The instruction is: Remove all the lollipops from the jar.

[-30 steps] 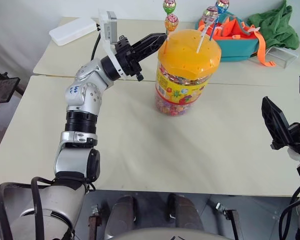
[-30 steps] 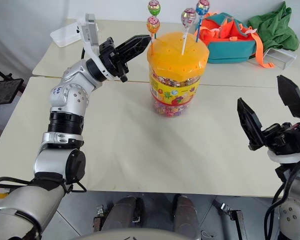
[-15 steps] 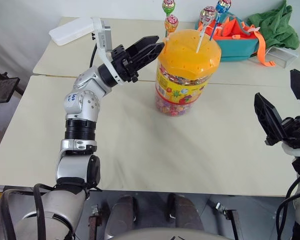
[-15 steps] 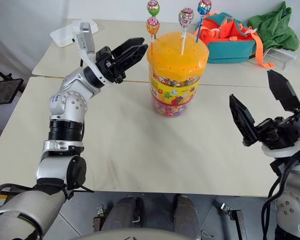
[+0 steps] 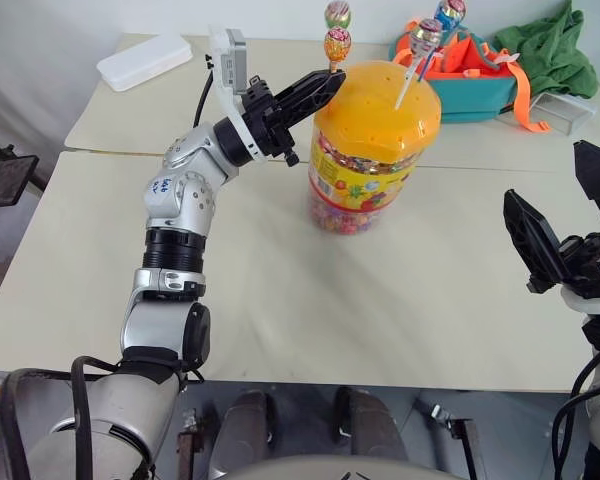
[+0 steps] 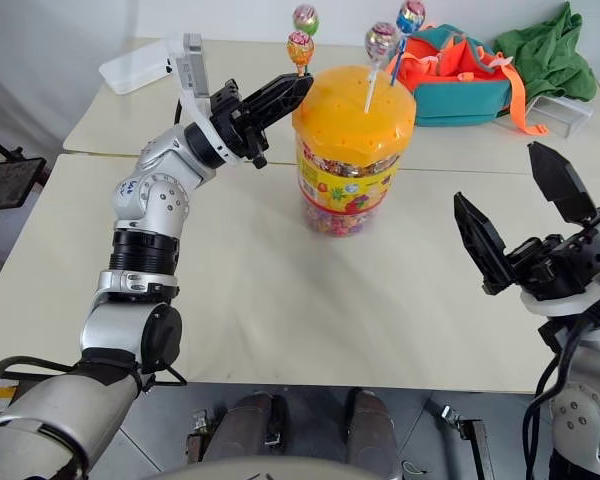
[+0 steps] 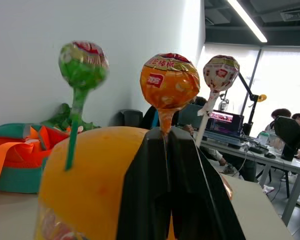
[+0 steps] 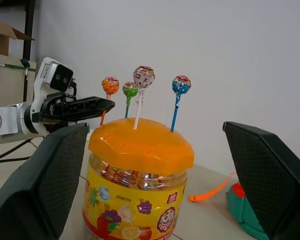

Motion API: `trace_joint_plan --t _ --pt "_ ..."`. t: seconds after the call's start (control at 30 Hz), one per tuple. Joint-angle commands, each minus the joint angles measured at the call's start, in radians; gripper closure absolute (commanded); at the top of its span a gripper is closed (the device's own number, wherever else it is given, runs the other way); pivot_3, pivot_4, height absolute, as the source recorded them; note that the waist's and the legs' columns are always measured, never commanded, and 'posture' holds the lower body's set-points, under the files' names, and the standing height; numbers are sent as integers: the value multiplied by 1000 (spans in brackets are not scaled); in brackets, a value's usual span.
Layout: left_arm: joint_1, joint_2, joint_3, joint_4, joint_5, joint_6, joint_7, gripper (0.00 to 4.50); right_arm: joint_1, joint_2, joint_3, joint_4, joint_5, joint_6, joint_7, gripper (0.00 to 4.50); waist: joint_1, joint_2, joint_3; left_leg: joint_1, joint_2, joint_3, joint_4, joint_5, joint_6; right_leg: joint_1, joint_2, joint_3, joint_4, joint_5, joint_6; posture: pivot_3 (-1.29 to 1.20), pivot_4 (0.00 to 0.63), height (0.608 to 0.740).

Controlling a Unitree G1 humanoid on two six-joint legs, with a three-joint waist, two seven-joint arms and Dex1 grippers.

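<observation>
The jar [image 5: 368, 150], a clear tub with a domed orange lid [image 6: 355, 105], stands on the table's far middle. Several lollipops stick up from the lid: orange [image 6: 300, 46], green [image 6: 306, 18], pink-white [image 6: 381, 40] and blue [image 6: 411, 15]. My left gripper [image 7: 165, 132] is at the lid's left edge, shut on the orange lollipop's [image 7: 169, 82] stick just under the candy. The stick's lower end is hidden behind the fingers. My right gripper [image 6: 497, 172] hangs open to the right of the jar, well apart from it, with nothing in it.
At the back of the table lie a white box [image 5: 145, 60], a teal and orange bag [image 5: 470, 80], a green cloth [image 5: 550, 50] and a clear container [image 5: 565, 112]. Two tabletops meet at a seam behind the jar. A black stand [image 5: 5, 180] is off the left edge.
My left gripper was already shut beside the lid half a second ago and is now shut on the orange lollipop's stick. The right gripper has stayed open and hardly moved.
</observation>
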Motion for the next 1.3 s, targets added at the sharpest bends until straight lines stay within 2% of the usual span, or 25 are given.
trace_joint_plan --t 0.03,0.13,0.27,0.3,0.37,0.43,0.53,0.6,0.7,0.77,0.87,1.0,1.13,1.2,1.3 --pt "-78 -27 134 -5 -136 37 100 4471 -33 -10 16 -19 39 -1 18 0 -1 0 0 0 0 0 0 0 0 0 0 0 0 0 0 0 150 740" --pt "-114 -31 272 -38 -285 98 221 4471 -82 -39 44 -5 71 23 63 0 -6 -1 0 0 1 -1 0 0 0 0 0 0 0 0 0 0 150 740" --pt "16 88 289 -192 -310 236 286 4471 -164 -118 103 42 106 77 194 0 -19 0 0 2 1 -1 -1 0 0 0 0 0 2 0 0 0 150 740" --pt "77 130 274 -248 -308 291 296 4471 -176 -141 115 56 110 89 237 0 -25 1 0 3 1 -1 -2 0 0 0 0 1 2 0 0 0 150 740" --pt "323 280 256 -392 -267 438 330 4471 -193 -210 153 111 104 114 386 0 -36 1 -1 4 1 -3 -3 0 0 0 0 1 4 0 0 0 150 740" --pt "520 383 241 -500 -217 494 362 4471 -199 -243 171 160 94 118 478 0 -45 0 0 6 1 -5 -5 0 0 0 0 4 4 0 0 0 150 740" --pt "754 444 304 -604 -208 564 449 4471 -212 -258 185 243 60 104 558 0 -25 -5 3 3 2 -5 -2 0 0 -1 0 3 3 0 0 0 150 740" --pt "918 496 296 -674 -139 549 448 4471 -220 -257 186 304 22 83 593 0 -15 -9 2 1 2 -5 1 0 0 -1 -1 3 3 0 0 0 150 740" --pt "1066 538 262 -731 -80 544 457 4471 -212 -260 177 370 -28 51 633 0 1 -7 1 2 3 -7 1 -2 1 1 -3 5 1 0 0 0 150 740" --pt "1106 552 235 -748 -57 536 450 3988 -201 -256 163 393 -48 36 639 0 0 -3 -2 3 3 -7 0 -2 1 1 -3 5 0 0 0 0 150 740" --pt "1075 547 231 -738 -55 529 454 3190 -186 -249 145 385 -50 30 627 0 -1 1 -3 4 2 -5 -1 -3 0 1 -2 6 0 0 0 0 150 740" --pt "935 638 201 -665 -11 372 302 2022 -144 -223 70 309 2 69 522 0 2 2 -4 5 1 -4 -1 -2 -1 0 -2 5 3 0 -1 0 150 740" --pt "753 655 197 -571 -30 198 133 2022 -91 -196 -14 231 62 111 413 0 0 2 -4 3 2 -1 -1 -2 -2 -2 -1 4 3 -1 -2 0 150 740" --pt "559 607 172 -524 -111 177 40 2022 -50 -162 -78 180 103 123 326 0 5 2 -4 3 1 0 -1 -3 -2 -2 -1 3 3 -1 -1 0 150 740" --pt "397 535 131 -450 -140 188 -1 2022 -34 -135 -109 147 113 124 259 0 4 1 -5 1 1 2 0 -3 -1 -2 -1 0 4 0 -1 0 150 740"
